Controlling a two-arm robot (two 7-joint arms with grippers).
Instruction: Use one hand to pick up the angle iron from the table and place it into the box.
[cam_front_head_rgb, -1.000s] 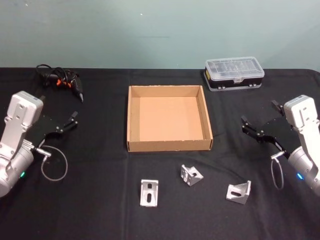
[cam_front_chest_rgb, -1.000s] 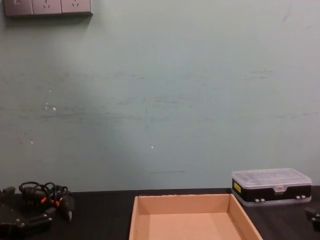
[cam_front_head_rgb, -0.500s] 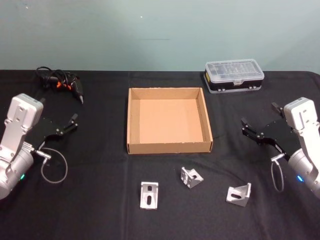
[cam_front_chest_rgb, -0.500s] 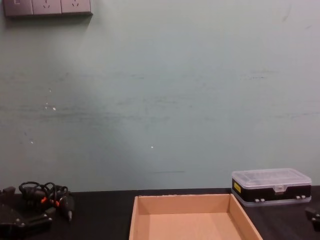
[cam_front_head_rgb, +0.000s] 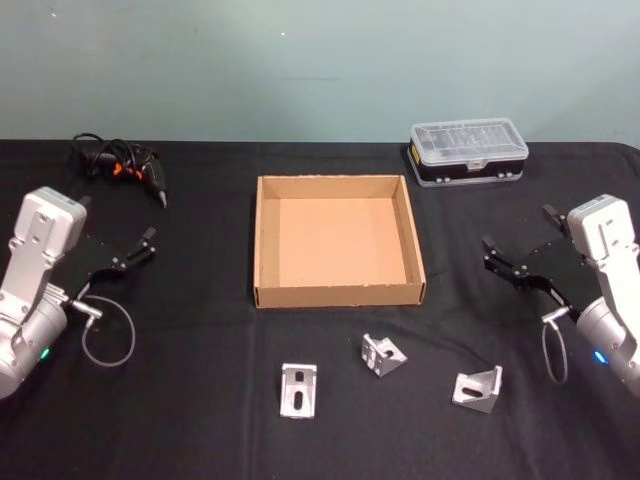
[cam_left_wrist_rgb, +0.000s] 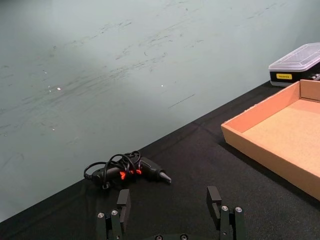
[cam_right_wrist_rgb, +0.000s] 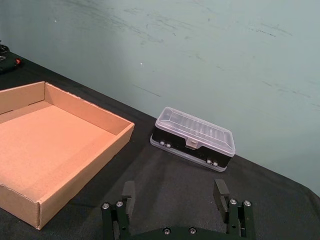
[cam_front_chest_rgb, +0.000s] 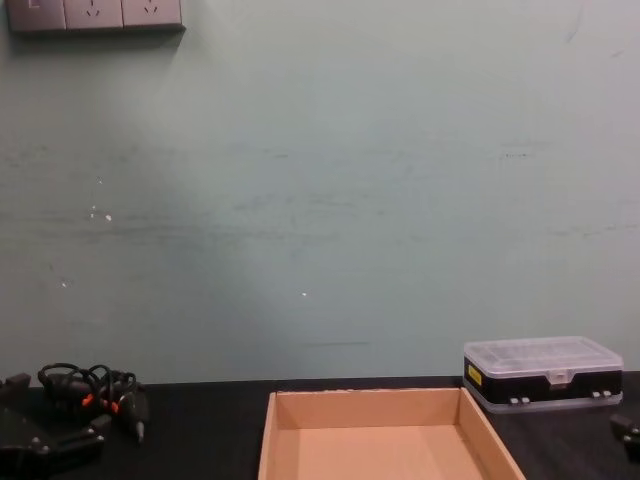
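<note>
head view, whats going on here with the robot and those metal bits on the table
Nothing is being handled at this moment. Three silver metal angle irons lie on the matte black tabletop, just in front of the shallow tan cardboard box, which is empty. The left gripper is open out at the table's left side and the right gripper is open at its right side, both well clear of the angle irons. None has been picked up yet.
</note>
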